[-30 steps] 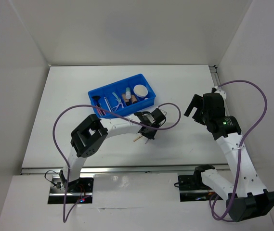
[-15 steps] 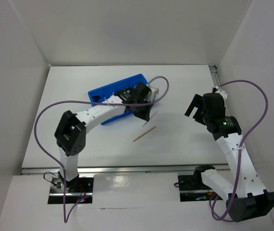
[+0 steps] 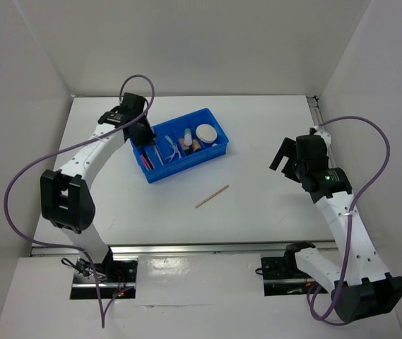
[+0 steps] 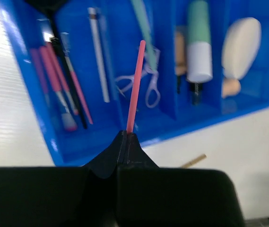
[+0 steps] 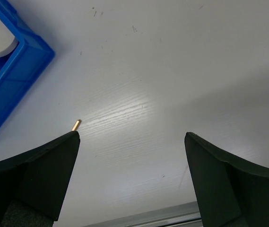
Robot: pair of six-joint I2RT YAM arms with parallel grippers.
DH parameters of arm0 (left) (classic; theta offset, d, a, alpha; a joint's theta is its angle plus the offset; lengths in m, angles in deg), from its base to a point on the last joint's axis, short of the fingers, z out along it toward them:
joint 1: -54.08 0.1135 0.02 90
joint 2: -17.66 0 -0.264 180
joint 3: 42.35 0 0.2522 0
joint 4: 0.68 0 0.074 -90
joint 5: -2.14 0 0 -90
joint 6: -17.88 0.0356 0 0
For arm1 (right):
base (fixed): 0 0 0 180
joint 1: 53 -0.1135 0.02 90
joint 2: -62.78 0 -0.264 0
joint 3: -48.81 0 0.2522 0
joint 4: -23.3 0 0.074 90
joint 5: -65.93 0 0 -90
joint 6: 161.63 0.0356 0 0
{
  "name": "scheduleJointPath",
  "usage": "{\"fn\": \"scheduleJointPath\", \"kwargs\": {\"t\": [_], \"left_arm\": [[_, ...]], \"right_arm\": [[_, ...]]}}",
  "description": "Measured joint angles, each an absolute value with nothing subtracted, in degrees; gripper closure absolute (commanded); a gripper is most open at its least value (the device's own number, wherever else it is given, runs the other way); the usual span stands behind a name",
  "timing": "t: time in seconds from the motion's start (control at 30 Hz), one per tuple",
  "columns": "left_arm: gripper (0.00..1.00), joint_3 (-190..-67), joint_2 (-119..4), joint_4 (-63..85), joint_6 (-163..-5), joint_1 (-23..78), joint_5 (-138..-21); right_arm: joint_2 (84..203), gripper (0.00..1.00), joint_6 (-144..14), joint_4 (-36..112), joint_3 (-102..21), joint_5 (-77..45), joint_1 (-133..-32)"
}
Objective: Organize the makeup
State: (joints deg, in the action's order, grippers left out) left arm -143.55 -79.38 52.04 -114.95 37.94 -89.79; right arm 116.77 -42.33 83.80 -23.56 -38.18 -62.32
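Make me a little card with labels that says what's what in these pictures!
left tool: shut on a pink pencil, above the blue bin
right tool: open, holding nothing, over the table
in the bin: more pink pencils, a green-and-white tube, a beige sponge
outside the bin: one tan stick lying on the table

Blue on the bin (image 4: pixel 214 101), pink on the pencil (image 4: pixel 135 85), mint and white on the tube (image 4: pixel 199 42), beige on the sponge (image 4: pixel 240 47). White, faintly grained, on the table (image 5: pixel 172 71); tan on the stick (image 3: pixel 211 196).
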Motion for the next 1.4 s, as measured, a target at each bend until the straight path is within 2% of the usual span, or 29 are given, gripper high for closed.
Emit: {"fn": "scheduleJointPath", "kwargs": {"t": [0.17, 0.2, 0.23, 0.37, 0.5, 0.57, 0.63, 0.7, 0.77, 0.9, 1.07, 1.33, 1.4], "left_arm": [[1.0, -144.9, -84.18, 53.81, -119.25, 40.45, -93.6], [0.97, -145.03, -85.12, 54.14, -120.32, 40.45, -94.25], [0.86, -145.03, -86.0, 54.66, -120.87, 40.52, -94.89], [0.53, -145.06, -87.68, 56.37, -122.82, 40.98, -95.72], [0.34, -145.17, -87.9, 55.93, -123.34, 41.31, -95.91], [0.34, -145.1, -87.59, 55.23, -122.84, 40.91, -96.2], [0.43, -144.4, -86.5, 53.66, -121.33, 39.73, -96.2], [0.46, -142.22, -83.94, 50.77, -117.42, 37.15, -96.07], [0.46, -139.33, -80.75, 47.32, -112.87, 32.43, -96.07], [0.38, -137.43, -78.26, 42.64, -103.52, 17.99, -95.02], [0.35, -140.16, -86.02, 41.48, -97.66, 4.7, -97.36], [0.34, -141.58, -100.25, 42.05, -94.45, 3.01, -97.92], [0.4, -142.83, -100.86, 41.44, -94.36, 3.41, -98.1]], "right_arm": [[116.93, 0.0, -42.31, 83.82, -23.73, -38.22, -62.32], [116.93, 0.0, -42.31, 83.8, -23.84, -38.22, -62.32], [116.93, 0.0, -42.31, 83.82, -23.89, -38.24, -62.32], [116.93, 0.0, -42.33, 83.84, -23.89, -38.22, -62.32], [116.93, 0.0, -42.31, 83.82, -23.89, -38.16, -62.32], [116.93, 0.0, -42.29, 83.82, -23.89, -38.16, -62.32], [116.93, 0.0, -42.26, 83.84, -23.89, -38.16, -62.32], [116.93, 0.0, -42.26, 83.84, -23.89, -38.16, -62.32], [116.93, 0.0, -42.26, 83.82, -23.89, -38.16, -62.32], [116.93, 0.0, -42.26, 83.8, -23.89, -37.78, -62.32], [116.95, 0.0, -42.26, 83.8, -23.89, -37.28, -62.32], [116.88, 0.0, -42.29, 83.82, -23.89, -37.17, -62.32], [116.8, 0.0, -42.29, 83.8, -23.89, -37.17, -62.32]]}}
